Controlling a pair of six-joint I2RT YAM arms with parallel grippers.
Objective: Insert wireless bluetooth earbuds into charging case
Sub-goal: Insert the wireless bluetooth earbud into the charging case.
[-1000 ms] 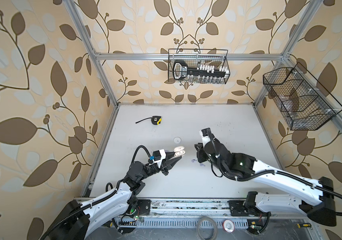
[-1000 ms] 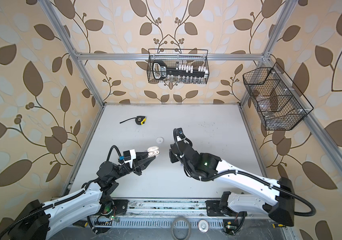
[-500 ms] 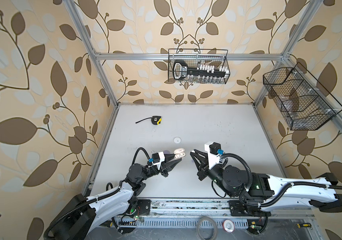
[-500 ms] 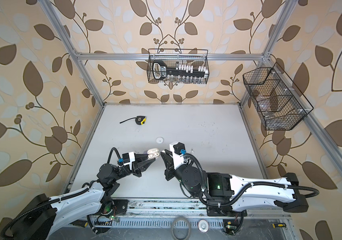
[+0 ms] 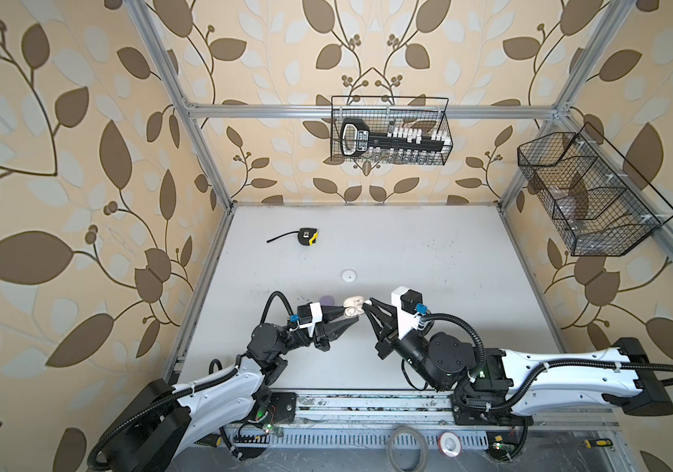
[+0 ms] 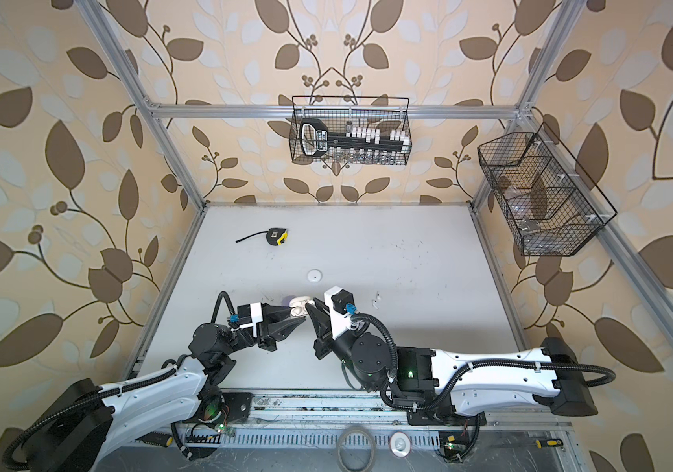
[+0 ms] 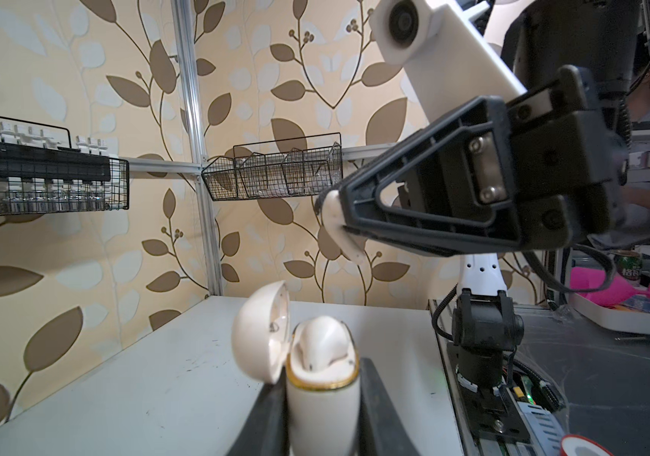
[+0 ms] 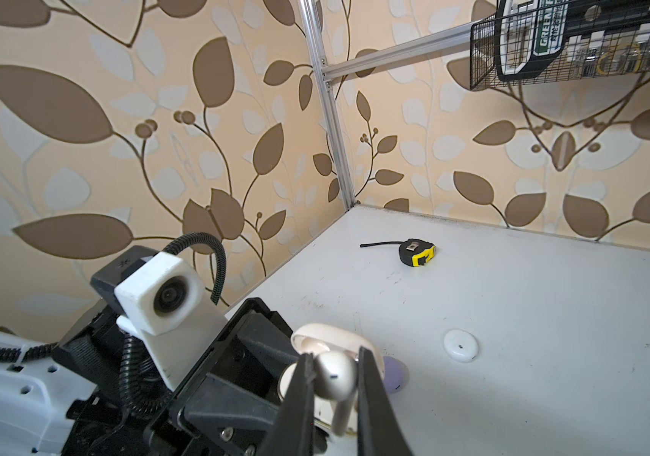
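Observation:
My left gripper (image 7: 323,381) is shut on a cream charging case (image 7: 323,410), held upright above the table with its lid (image 7: 260,335) swung open. One cream earbud (image 7: 323,343) sits inside it. My right gripper (image 8: 333,357) is shut on a second cream earbud (image 8: 335,375), stem pointing down, right beside the open case (image 8: 331,339). In both top views the two grippers (image 5: 349,315) (image 5: 366,309) meet tip to tip at the case (image 5: 353,306) (image 6: 297,306), near the middle front of the table.
A lilac rounded case (image 8: 396,375) (image 5: 327,299) lies on the table just behind the held case. A white round case (image 5: 349,275) lies farther back, a small white earbud (image 6: 375,302) to the right. A tape measure (image 5: 308,237) is at back left. Wire baskets (image 5: 392,130) (image 5: 588,196) hang on the walls.
My right arm has pulled back toward the table's front and turned, bringing its gripper with the earbud up against the open case. The left gripper has kept the case almost still.

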